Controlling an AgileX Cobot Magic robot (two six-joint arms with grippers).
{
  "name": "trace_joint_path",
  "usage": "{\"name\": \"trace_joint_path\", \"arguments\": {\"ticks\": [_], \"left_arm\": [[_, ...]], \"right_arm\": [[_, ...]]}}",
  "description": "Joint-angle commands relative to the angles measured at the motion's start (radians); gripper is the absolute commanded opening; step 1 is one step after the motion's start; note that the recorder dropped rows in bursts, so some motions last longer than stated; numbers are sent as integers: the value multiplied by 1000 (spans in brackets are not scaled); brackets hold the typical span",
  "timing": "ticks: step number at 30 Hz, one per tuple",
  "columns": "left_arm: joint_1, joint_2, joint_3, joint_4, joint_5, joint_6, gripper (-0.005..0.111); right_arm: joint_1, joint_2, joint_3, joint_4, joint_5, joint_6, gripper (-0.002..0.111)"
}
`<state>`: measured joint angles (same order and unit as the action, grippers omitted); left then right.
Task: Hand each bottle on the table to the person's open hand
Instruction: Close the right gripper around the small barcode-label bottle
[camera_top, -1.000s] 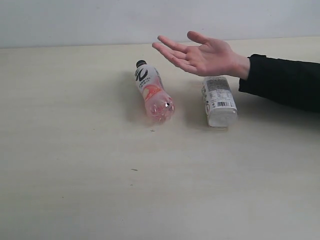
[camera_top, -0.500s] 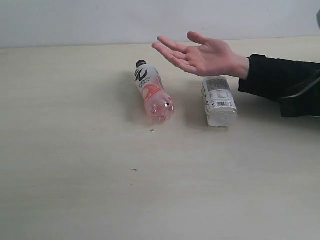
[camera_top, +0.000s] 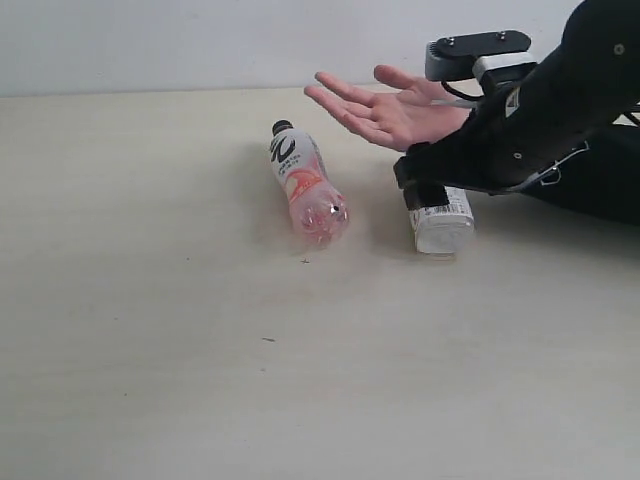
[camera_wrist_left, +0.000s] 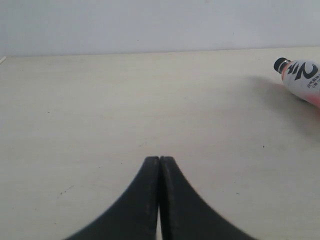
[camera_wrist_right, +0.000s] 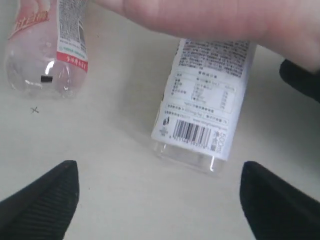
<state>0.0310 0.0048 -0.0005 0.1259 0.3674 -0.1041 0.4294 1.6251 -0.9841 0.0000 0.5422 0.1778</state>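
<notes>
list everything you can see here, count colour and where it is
pink-label bottle: one, clear, pink-and-white label, black cap, lying on the table left of the hand
white-label bottle: one, clear, white printed label, lying on the table below the hand
table: one, pale cream, under everything
wall: one, off-white, behind the table
person's hand: one, open palm up, above the white-label bottle
right arm: one, black, reaching in from the right
right gripper: one, black, open, facing the white-label bottle
left gripper: one, black, shut, over bare table
</notes>
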Motion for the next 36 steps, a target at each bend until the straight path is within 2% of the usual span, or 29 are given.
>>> {"name": "trace_joint_path", "arguments": {"ticks": [1, 7, 12, 27, 29, 36], "left_arm": [[-4, -5, 1, 0, -6, -4, 3], [-4, -5, 1, 0, -6, -4, 3], [-4, -5, 1, 0, -6, -4, 3], [-4, -5, 1, 0, -6, -4, 3], [-4, -5, 1, 0, -6, -6, 3], [-4, -5, 1, 0, -6, -4, 3]], "right_arm": [[0, 64, -29, 0, -93, 35, 91], [0, 147, -33, -127, -168, 131, 93], [-5, 184, -42, -311, -199, 329, 93], [-25, 295, -61, -319, -259, 327, 92], [-25, 295, -61, -322, -263, 327, 86], [-25, 295, -61, -322, -254, 329, 27]]}}
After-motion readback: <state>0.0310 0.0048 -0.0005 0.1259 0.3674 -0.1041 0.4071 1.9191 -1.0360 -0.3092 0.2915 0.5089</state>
